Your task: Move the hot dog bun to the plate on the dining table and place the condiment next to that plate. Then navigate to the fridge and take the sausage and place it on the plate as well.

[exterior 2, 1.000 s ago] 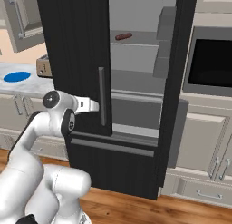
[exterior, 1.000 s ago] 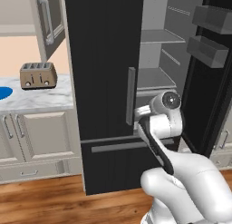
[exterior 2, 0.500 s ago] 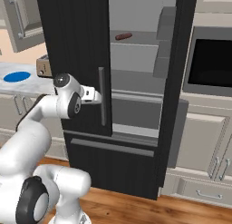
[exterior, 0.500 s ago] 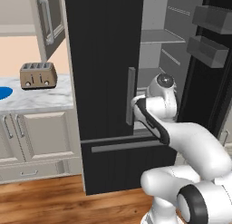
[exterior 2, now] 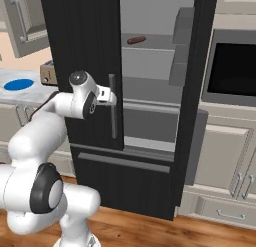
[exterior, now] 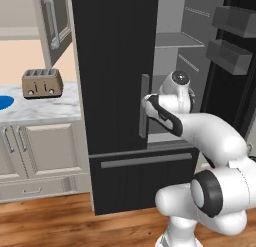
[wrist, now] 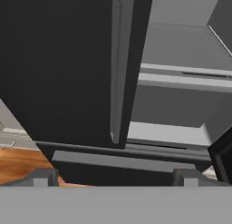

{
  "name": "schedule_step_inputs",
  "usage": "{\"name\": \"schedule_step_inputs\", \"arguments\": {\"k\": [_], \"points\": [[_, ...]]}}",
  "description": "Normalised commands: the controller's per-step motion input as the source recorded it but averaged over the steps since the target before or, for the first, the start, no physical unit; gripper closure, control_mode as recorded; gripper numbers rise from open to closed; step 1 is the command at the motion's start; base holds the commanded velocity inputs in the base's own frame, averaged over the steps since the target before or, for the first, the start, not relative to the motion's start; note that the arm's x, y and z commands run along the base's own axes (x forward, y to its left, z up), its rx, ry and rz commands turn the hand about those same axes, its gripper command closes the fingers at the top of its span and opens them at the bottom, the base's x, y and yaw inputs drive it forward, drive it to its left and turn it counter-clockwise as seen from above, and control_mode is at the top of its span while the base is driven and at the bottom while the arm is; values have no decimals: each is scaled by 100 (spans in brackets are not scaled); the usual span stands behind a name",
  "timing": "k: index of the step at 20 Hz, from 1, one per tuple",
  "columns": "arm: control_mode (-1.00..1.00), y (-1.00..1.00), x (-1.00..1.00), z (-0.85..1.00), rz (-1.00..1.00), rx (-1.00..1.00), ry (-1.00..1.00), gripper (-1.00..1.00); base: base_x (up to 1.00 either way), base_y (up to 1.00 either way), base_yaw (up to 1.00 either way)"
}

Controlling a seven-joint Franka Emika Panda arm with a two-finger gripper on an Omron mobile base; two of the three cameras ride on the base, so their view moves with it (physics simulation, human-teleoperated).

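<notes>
The tall black fridge point(exterior: 115, 91) stands in front of me with its left door shut and its right door swung open on a pale grey interior. The sausage point(exterior 2: 136, 40), thin and dark reddish-brown, lies on an upper shelf inside. My gripper point(exterior 2: 114, 97) is open and empty, short of the grey vertical handle point(wrist: 115, 69) of the shut left door, well below the sausage. In the hand view the handle is well beyond my fingertips point(wrist: 43, 177). In the left base view the wrist only overlaps that handle at mid-height. The bun, plate, condiment and dining table are out of view.
The open right door point(exterior: 235, 66) with its shelf bins juts out on the right. A toaster point(exterior: 42, 82) and a blue plate point(exterior 2: 19, 84) sit on the marble wall counter point(exterior: 55, 106) to the left. A black built-in oven point(exterior 2: 235, 68) is to the fridge's right. The floor is wood.
The arm has swung up and forward, raising the open gripper in front of the fridge. The base and the fridge have not moved.
</notes>
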Motion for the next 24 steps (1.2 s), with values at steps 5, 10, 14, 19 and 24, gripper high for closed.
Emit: {"name": "schedule_step_inputs", "arguments": {"k": [5, 10, 14, 19, 24], "points": [[-100, -1, 42, -1, 0, 7, -8, -100, 0, 0, 0], [-100, -2, 61, 0, 0, 8, 4, -100, 0, 0, 0], [-100, 0, 61, 0, 0, 3, 0, -100, 0, 0, 0], [-100, -5, 55, -4, 0, 0, 0, -100, 0, 0, 0], [-100, -4, 57, -2, 0, 0, 0, -100, 0, 0, 0]]}}
